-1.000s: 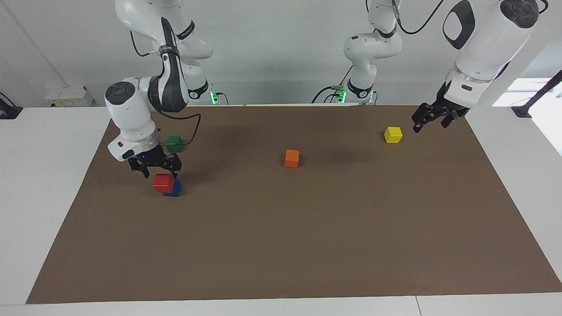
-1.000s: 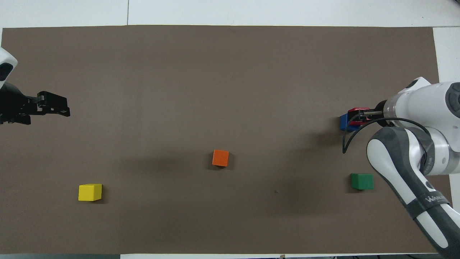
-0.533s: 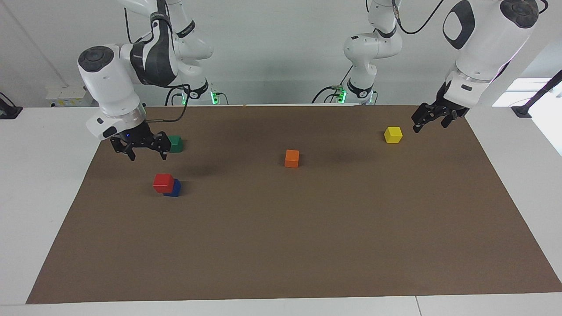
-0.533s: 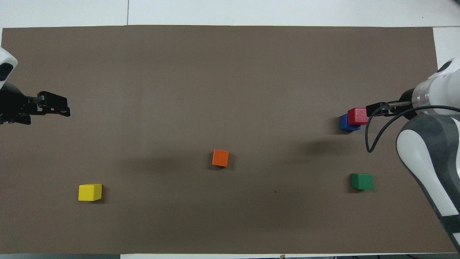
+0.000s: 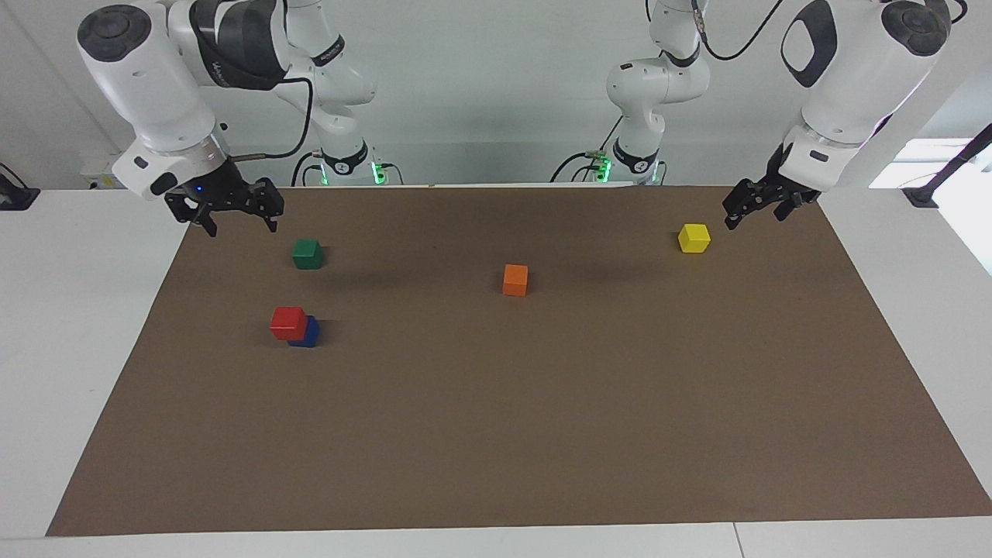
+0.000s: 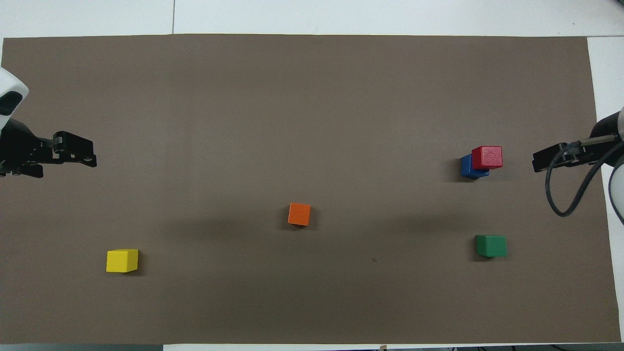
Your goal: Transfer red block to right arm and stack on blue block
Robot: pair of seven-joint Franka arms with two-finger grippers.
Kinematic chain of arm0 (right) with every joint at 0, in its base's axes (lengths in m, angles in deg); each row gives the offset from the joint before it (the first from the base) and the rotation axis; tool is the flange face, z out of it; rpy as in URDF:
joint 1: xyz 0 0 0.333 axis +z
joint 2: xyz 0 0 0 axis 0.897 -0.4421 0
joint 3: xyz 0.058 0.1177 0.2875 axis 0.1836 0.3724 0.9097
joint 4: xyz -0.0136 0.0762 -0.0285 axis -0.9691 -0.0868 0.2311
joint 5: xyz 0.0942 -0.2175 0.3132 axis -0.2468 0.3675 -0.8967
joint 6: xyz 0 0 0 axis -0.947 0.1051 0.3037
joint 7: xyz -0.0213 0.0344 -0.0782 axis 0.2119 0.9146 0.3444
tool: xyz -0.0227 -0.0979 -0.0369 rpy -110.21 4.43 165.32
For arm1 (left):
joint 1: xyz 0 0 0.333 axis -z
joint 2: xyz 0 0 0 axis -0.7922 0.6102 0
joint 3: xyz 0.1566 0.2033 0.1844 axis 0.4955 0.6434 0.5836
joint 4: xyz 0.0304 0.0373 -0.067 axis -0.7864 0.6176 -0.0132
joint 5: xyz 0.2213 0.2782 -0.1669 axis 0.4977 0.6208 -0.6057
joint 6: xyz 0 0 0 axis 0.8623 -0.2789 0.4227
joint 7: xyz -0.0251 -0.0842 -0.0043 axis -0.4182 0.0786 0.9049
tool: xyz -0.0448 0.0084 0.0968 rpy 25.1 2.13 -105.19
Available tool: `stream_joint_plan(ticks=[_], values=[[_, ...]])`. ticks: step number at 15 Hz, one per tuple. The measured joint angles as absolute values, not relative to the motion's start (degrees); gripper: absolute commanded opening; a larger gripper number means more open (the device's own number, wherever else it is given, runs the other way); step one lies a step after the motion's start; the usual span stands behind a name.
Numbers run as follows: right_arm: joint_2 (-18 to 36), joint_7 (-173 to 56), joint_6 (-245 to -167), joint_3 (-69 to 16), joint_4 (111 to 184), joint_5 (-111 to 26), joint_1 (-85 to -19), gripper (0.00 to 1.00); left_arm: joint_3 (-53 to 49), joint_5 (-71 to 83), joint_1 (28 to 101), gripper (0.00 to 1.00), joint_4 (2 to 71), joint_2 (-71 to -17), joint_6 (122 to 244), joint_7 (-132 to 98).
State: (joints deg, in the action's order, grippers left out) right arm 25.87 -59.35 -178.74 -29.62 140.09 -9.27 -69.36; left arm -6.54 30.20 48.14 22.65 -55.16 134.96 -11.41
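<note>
Since 1 second ago the right gripper (image 5: 232, 213) has risen further away from the red block (image 5: 288, 322); it now hangs with its fingers spread wide and holding nothing, over the mat's (image 5: 542, 434) edge at the right arm's end. That red block sits on the blue block (image 5: 309, 334), shifted off-centre so part of the blue top shows. Both are cubes with no long axis, their sides roughly in line with the mat's edges. A green block (image 5: 308, 253) lies nearer the robots, an orange block (image 5: 515, 280) mid-mat. The left gripper (image 5: 756, 208) waits high over the mat's edge at the left arm's end; I cannot tell its finger spread.
</note>
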Motion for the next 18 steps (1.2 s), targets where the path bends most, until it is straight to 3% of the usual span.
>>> stream_joint_plan(ticks=[8,18], values=[[24.49,-57.69,-175.38,-38.61,134.95,-9.43,-62.03,1.0,-6.53,30.16,48.16,1.0,22.46,-55.21,134.64,-11.41],[23.89,-57.86,-174.6,-39.21,132.57,-9.45,-61.73,1.0,-6.54,30.14,48.17,1.0,21.71,-55.24,134.67,-11.4]])
